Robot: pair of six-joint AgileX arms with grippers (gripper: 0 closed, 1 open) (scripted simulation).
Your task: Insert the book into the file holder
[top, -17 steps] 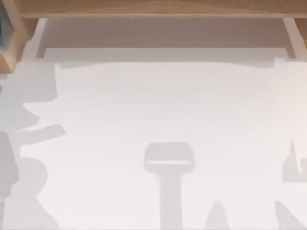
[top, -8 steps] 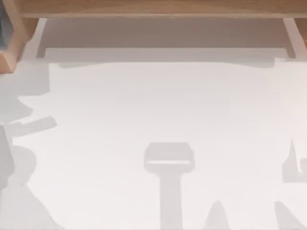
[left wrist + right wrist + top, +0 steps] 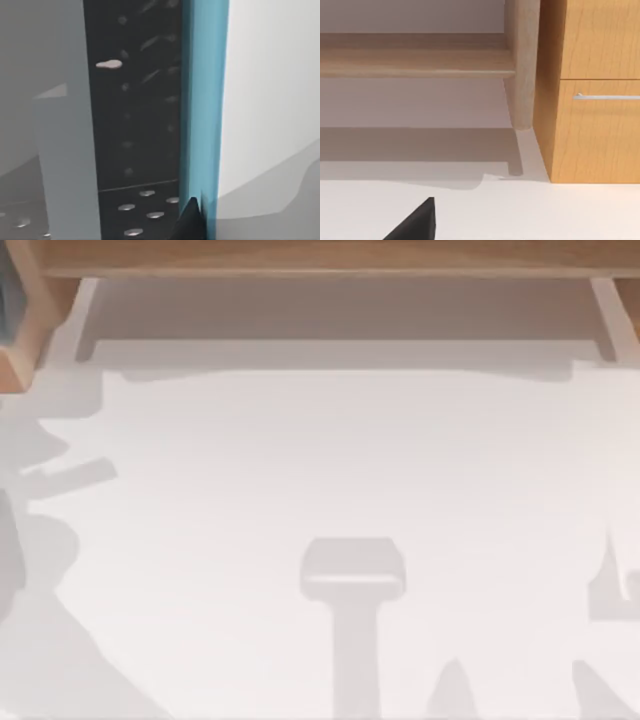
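White table (image 3: 330,460) spans the top view, wooden shelf (image 3: 320,255) along its far edge; in my left wrist view the book (image 3: 205,100), teal edge upright, stands against the dark perforated file holder (image 3: 135,125); wooden cabinet (image 3: 595,90) faces my right wrist; jaw state of both grippers: cannot tell.

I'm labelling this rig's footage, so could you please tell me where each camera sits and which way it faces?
Top view: above the table, looking down at its white surface and the wooden shelf; arm shadows fall on it.
Left wrist view: on the left arm, close to the book and the perforated file holder; a dark fingertip shows.
Right wrist view: on the right arm, facing a wooden drawer cabinet; a dark fingertip shows.
Shared: top and right wrist views both show the table.
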